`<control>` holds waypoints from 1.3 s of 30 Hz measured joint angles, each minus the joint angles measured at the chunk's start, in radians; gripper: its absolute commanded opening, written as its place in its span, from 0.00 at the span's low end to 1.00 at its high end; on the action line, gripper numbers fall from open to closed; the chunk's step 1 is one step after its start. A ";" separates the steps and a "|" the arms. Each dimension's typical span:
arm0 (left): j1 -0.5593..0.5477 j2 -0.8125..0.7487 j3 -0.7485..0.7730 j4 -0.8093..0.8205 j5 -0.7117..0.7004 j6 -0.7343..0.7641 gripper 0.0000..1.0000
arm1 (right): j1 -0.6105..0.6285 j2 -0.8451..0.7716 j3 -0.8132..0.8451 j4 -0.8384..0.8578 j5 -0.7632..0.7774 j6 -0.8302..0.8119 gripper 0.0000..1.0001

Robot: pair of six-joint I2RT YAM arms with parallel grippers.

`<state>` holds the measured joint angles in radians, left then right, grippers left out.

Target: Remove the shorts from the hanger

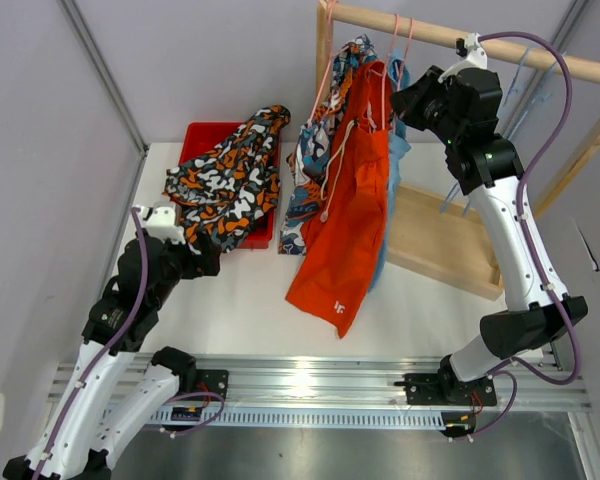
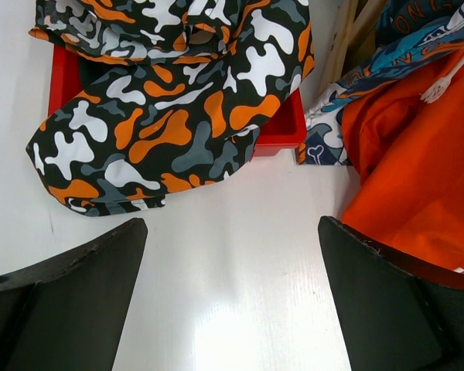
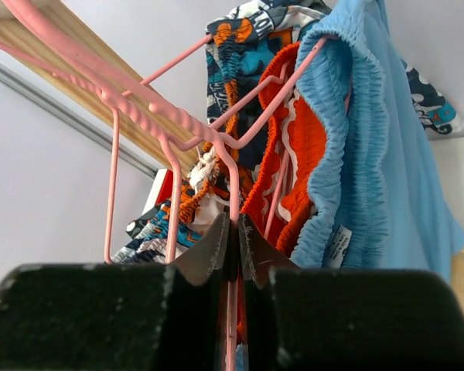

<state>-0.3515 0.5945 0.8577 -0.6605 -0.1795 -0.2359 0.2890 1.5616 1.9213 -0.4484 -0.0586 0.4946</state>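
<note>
Right gripper (image 3: pixel 232 228) is closed, its jaws pinched on a wire of the pink hanger (image 3: pixel 170 127) just below the wooden rail (image 1: pixel 430 35). Under that rail hang the light blue shorts (image 3: pixel 371 154), the orange shorts (image 1: pixel 345 230) and the wave-print shorts (image 1: pixel 306 195), their elastic waistbands bunched on the wires. They look light, limp and apt to snag, so the gathered waistband seems the surest hold; loose cloth lower down would likely only stretch. Left gripper (image 2: pixel 232 232), well away from the rail, is spread wide and empty. To the rail's left, the blotched shorts (image 2: pixel 170 124) lie draped over a red bin (image 2: pixel 282 131).
</note>
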 measured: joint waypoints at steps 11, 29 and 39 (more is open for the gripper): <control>-0.180 0.089 0.137 0.002 -0.003 0.000 0.99 | 0.001 -0.101 0.003 -0.105 0.134 -0.034 0.00; -0.925 0.712 0.676 0.331 0.044 0.067 0.99 | 0.002 -0.366 -0.042 -0.179 0.104 0.011 0.00; -0.988 0.936 0.765 0.472 0.131 0.069 0.99 | 0.004 -0.410 -0.059 -0.213 0.026 0.055 0.00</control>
<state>-1.3399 1.5307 1.6226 -0.1886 -0.0486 -0.1665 0.2928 1.1511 1.8626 -0.6613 -0.0330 0.5495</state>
